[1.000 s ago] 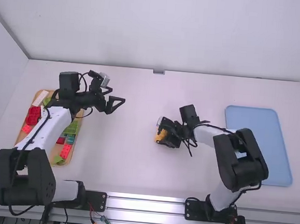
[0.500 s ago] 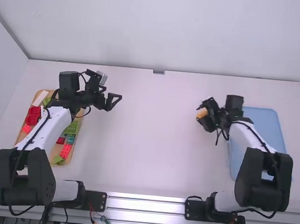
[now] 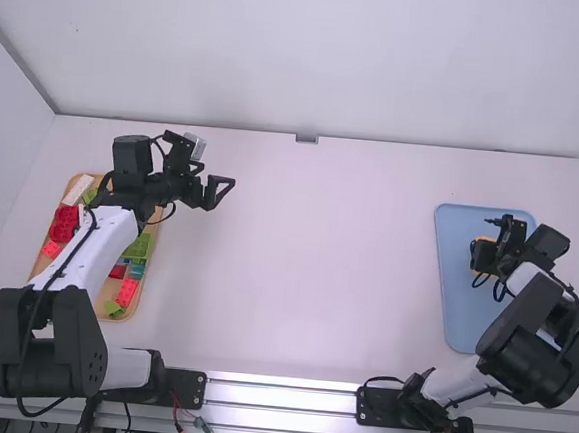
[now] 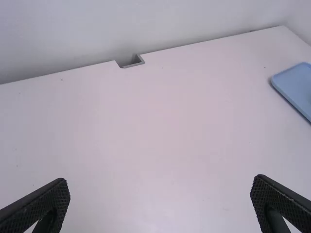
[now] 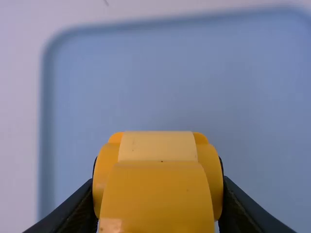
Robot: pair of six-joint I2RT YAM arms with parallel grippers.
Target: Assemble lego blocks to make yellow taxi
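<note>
My right gripper is over the far part of the blue tray, with the yellow taxi mostly hidden behind it. In the right wrist view the yellow taxi, with a paler block across it, is pinched by my right gripper, a finger on each side. Off at the left of the table, my left gripper holds nothing. The left wrist view has my left gripper with its fingers wide apart over bare table.
A wooden tray of red, green and white blocks lies under and beside the left arm. A small grey bracket sits at the table's back edge. The blue tray's corner appears in the left wrist view.
From mid-table the right arm has swung right, carrying the yellow taxi to a spot over the blue tray. The left gripper has shifted only slightly.
</note>
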